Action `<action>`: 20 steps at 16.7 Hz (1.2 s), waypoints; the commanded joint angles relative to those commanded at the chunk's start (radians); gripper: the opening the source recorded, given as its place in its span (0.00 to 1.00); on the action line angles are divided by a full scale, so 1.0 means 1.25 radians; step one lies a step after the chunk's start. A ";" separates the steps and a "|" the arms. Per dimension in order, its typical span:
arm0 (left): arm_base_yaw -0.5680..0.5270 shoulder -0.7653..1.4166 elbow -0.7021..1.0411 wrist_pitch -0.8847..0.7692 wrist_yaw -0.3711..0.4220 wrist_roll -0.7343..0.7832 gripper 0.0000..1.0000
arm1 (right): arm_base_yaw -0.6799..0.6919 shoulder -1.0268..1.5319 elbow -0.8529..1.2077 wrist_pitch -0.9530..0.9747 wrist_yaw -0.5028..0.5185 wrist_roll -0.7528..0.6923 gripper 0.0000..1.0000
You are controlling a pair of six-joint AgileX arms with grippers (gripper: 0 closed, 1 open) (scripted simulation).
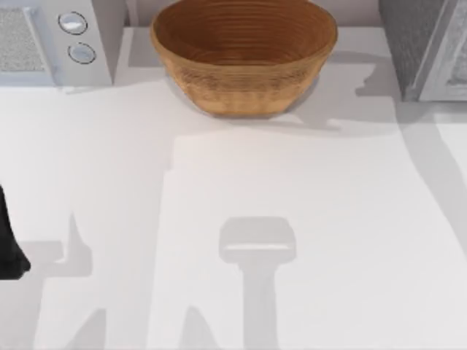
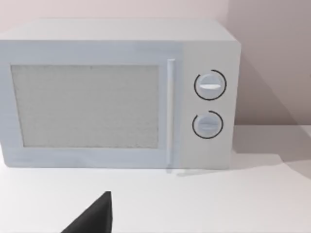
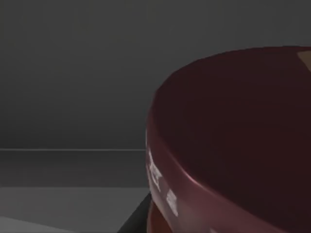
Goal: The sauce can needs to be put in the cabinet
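At the far left edge of the white surface (image 1: 306,219), seen from above, a dark part of the left arm (image 1: 9,244) enters the view at mid-height; whether its claw is apart or together cannot be told. At the upper left corner stands a white microwave (image 1: 51,40), its two round dials (image 1: 73,23) facing the camera. From the left wrist camera the microwave (image 2: 116,92) is seen front-on: a speckled grey door window (image 2: 85,106), a vertical handle (image 2: 170,111), and the two dials (image 2: 210,85) stacked one above the other beside the handle; a black wedge of the left claw (image 2: 95,216) crosses the lower edge. At the top centre of the surface sits a woven basket (image 1: 244,62), brown and ribbed, resting upright with its opening facing up. At the upper right corner a grey cabinet (image 1: 427,47) stands with its side near the surface's right edge. Grey shadows fall across the middle of the surface. From the right wrist camera the sauce can (image 3: 238,141) appears very close, its dark maroon top and curved rim large against a dim grey interior with a flat floor (image 3: 68,194) beneath; whether the right claw is clamped on it cannot be told.
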 joint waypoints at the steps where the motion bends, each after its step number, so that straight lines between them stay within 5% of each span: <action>1: 0.000 0.000 0.000 0.000 0.000 0.000 1.00 | -0.003 -0.002 -0.003 0.001 -0.001 0.002 0.00; 13: 0.000 0.000 0.000 0.000 0.000 0.000 1.00 | -0.060 0.383 0.319 0.052 -0.052 0.002 0.00; 19: 0.000 0.000 0.000 0.000 0.000 0.000 1.00 | -0.072 0.412 0.348 0.065 -0.063 0.001 0.00; 20: 0.000 0.000 0.000 0.000 0.000 0.000 1.00 | -0.072 0.412 0.348 0.065 -0.063 0.001 0.08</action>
